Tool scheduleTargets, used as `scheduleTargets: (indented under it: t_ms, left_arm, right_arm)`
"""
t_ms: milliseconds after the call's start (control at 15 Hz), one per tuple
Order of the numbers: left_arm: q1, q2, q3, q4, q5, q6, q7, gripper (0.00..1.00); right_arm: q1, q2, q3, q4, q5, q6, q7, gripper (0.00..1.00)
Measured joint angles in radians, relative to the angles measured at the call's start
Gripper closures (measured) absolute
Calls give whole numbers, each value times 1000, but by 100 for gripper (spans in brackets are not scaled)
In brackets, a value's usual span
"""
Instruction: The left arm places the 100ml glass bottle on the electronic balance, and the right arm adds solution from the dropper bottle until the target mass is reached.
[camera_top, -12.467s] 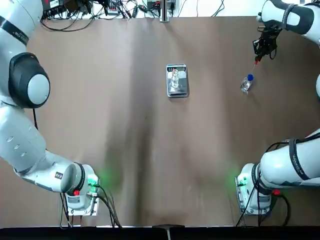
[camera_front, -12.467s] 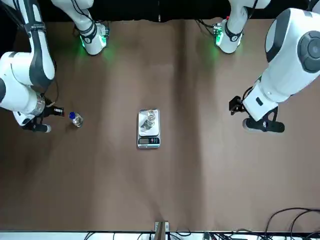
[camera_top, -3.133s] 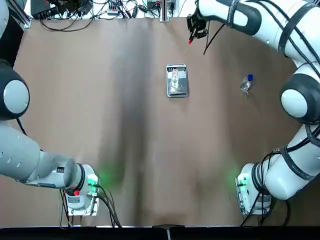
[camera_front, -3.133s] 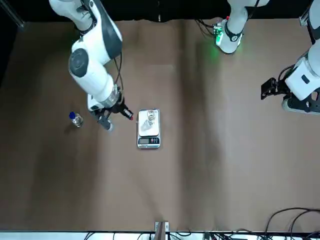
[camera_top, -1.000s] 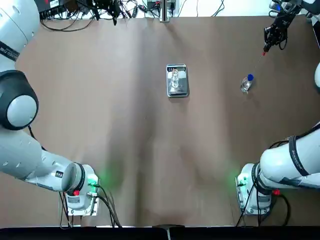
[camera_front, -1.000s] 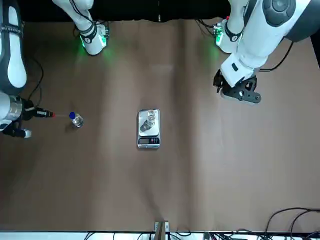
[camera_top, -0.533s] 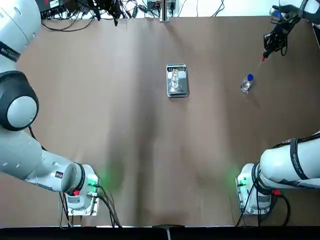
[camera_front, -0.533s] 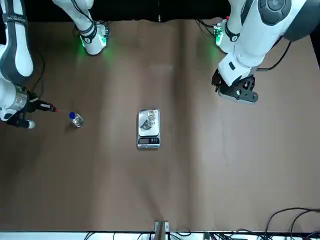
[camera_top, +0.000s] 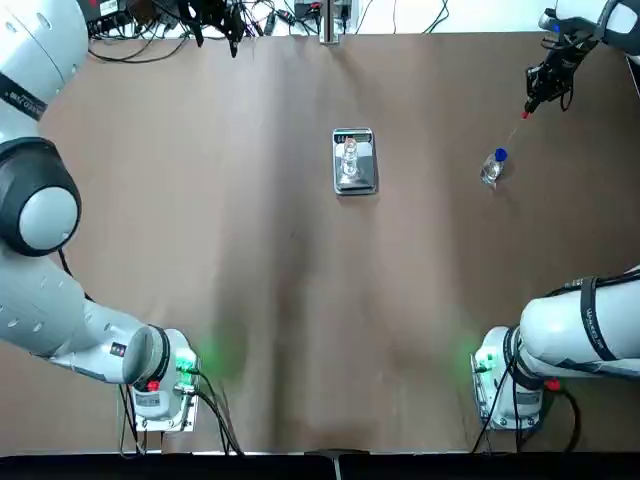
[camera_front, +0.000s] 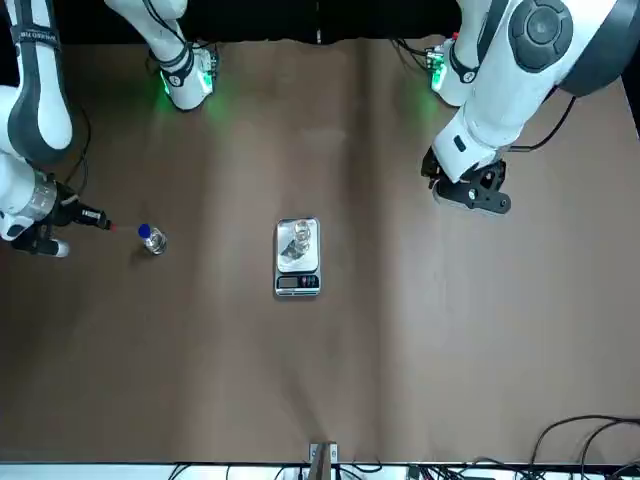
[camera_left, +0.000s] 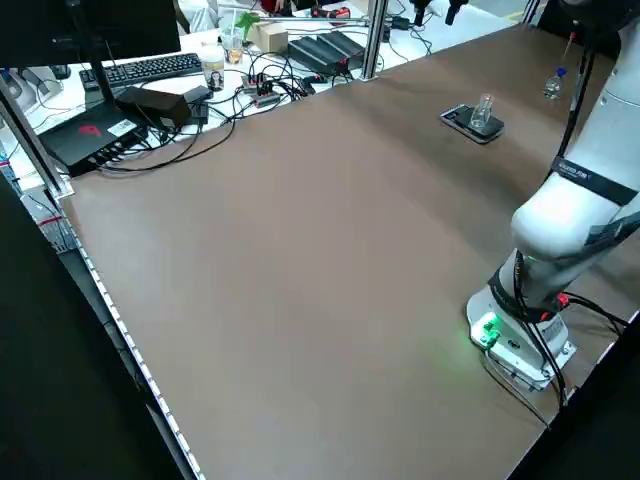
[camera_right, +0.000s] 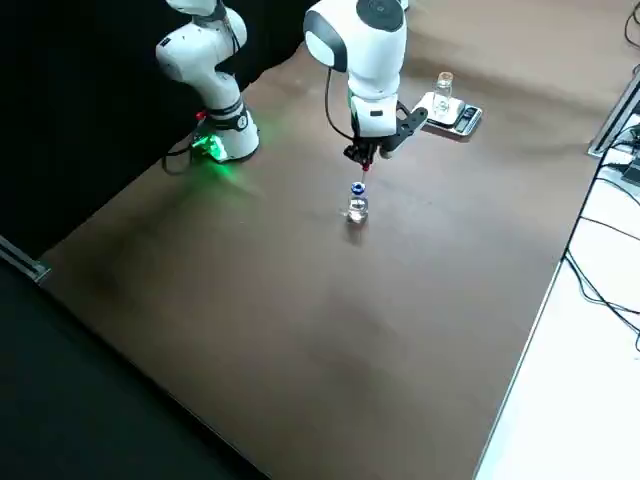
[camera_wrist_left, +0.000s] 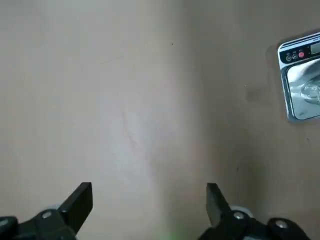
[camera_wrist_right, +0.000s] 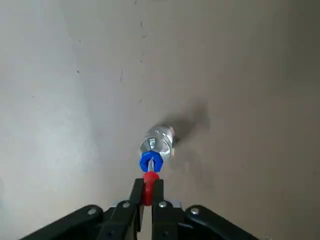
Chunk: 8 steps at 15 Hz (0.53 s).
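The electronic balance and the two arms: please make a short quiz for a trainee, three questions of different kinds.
1. What stands on the electronic balance?
2. True or false: the left gripper is closed on a bottle.
3. Fill in the gap: the right gripper, over the dropper bottle, pinches the bulb, whose colour is ____.

Key: 1. the 100ml glass bottle; 2. false, its fingers are apart with nothing between them; 3. red.
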Motion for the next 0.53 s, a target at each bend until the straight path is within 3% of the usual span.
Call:
scheduleTargets:
  t_ms: [533]
  left_arm:
    - [1, 7, 3, 0, 0, 0, 0, 0]
  right_arm:
    - [14, 0, 9, -8, 0, 8, 0, 89]
